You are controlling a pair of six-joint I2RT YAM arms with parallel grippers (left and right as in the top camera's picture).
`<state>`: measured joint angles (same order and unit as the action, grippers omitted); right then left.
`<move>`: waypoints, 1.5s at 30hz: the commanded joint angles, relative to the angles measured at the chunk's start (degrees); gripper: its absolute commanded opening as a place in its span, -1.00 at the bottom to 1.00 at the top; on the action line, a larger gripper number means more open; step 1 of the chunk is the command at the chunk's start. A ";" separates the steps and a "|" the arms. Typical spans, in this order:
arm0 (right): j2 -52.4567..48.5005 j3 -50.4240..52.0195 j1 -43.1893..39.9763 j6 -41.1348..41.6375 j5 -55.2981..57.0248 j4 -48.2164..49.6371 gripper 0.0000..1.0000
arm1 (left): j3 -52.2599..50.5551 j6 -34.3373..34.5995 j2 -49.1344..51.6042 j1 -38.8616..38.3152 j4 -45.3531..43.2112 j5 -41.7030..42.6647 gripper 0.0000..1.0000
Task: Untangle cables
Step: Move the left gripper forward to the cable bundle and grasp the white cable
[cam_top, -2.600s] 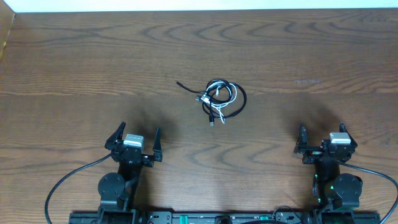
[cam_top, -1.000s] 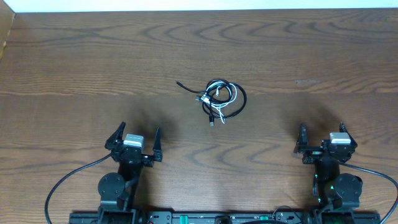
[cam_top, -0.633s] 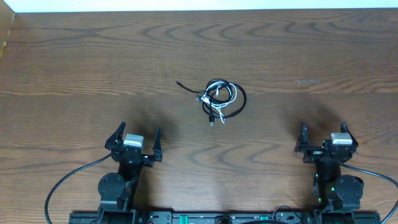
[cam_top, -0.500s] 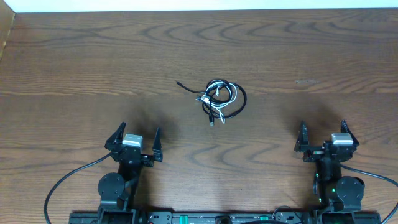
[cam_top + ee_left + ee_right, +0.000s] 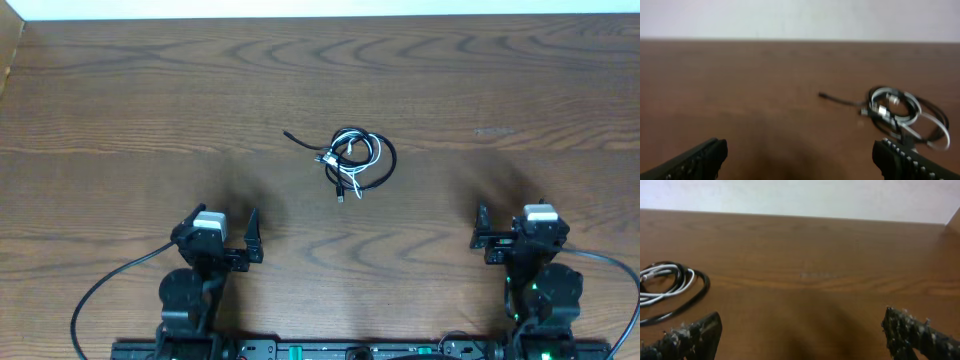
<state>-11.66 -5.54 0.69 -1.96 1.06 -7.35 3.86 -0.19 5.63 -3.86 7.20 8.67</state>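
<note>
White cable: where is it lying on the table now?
In the overhead view the white cable lies near the middle of the table, slightly right of centre, tangled inside the loops of the black cable.

Looking down from overhead, and low and forward from each wrist.
The overhead view takes in the dark brown wood-grain counter (image 5: 150,90) from high above; both wrist views skim it low between their own jaws, and all three share the tangled black-and-white cable bundle (image 5: 350,152).
</note>
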 commanded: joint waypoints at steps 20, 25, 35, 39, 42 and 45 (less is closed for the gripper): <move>-42.53 -32.09 -0.26 -8.76 -0.70 -18.58 0.99 | 26.60 4.24 34.12 0.20 16.24 2.99 0.96; -43.43 -33.18 -0.26 -8.37 -3.65 -19.69 0.99 | 28.52 5.22 33.97 0.20 16.79 7.76 0.96; -43.36 -33.20 -0.26 -8.37 -13.49 -18.71 0.99 | 28.52 6.86 34.01 0.20 11.50 6.34 0.96; -43.36 -33.18 -0.26 -4.22 -15.17 -16.65 0.99 | 29.20 14.95 34.49 0.20 6.25 6.32 0.96; -43.36 -33.18 -0.26 -2.10 -15.19 -14.67 0.99 | 33.18 15.30 38.45 0.20 6.47 6.32 0.96; -43.36 -33.18 -0.26 0.70 -16.00 -14.51 0.99 | 41.53 15.28 46.34 0.20 11.37 6.34 0.96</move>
<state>-55.13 -37.45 0.69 -4.89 -13.37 -21.89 37.89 13.89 46.57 -3.86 16.23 15.09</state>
